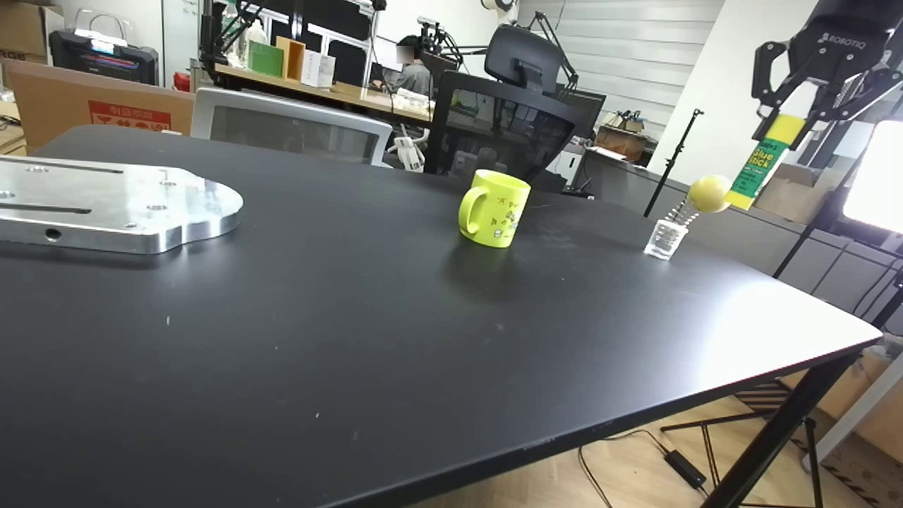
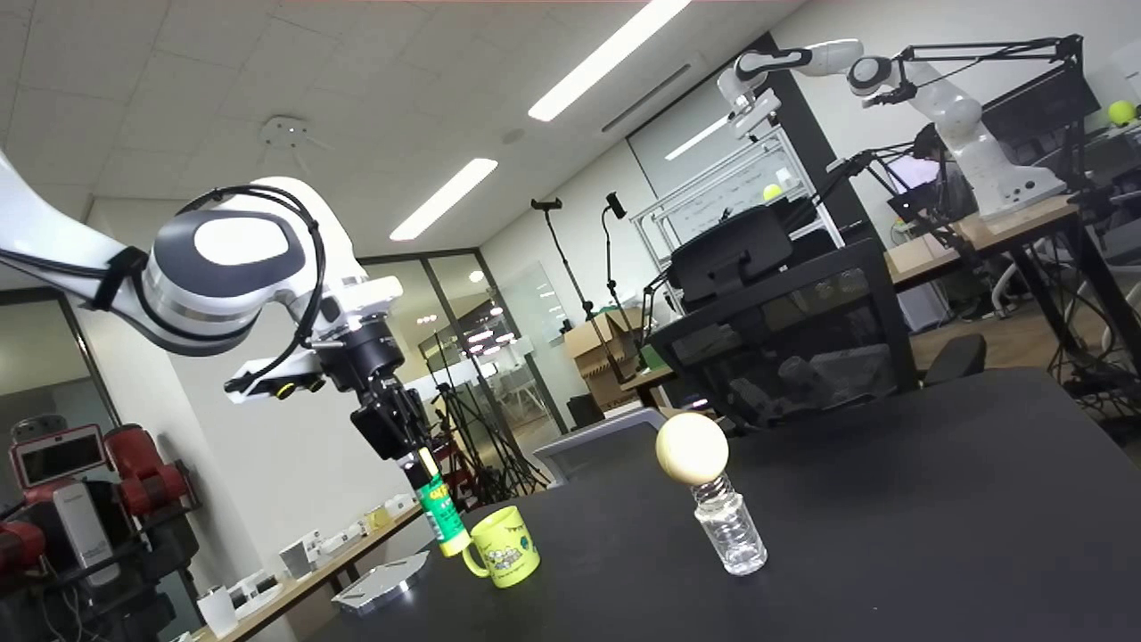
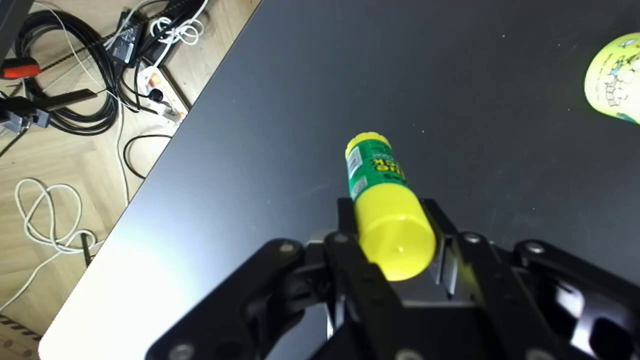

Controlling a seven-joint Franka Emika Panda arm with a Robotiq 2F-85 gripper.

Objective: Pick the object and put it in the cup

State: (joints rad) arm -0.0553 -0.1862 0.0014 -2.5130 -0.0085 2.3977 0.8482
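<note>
The object is a green and yellow glue stick (image 1: 758,166). My gripper (image 1: 781,137) is shut on its yellow cap end and holds it tilted in the air. The glue stick also shows in an exterior view (image 2: 439,510) and between the fingers in the wrist view (image 3: 376,167). The cup is a yellow-green mug (image 1: 502,212) standing upright on the black table, its handle in view. It also shows in an exterior view (image 2: 508,546), where the stick's lower end appears close to its handle. In the wrist view the mug (image 3: 617,82) is cut off at the right edge, apart from the stick.
A clear holder (image 2: 731,530) topped by a pale yellow ball (image 2: 693,448) stands on the table (image 1: 353,339). A silver metal plate (image 1: 141,212) lies at the table's other end. Chairs (image 1: 504,123) stand behind. The table's edge shows in the wrist view (image 3: 200,92).
</note>
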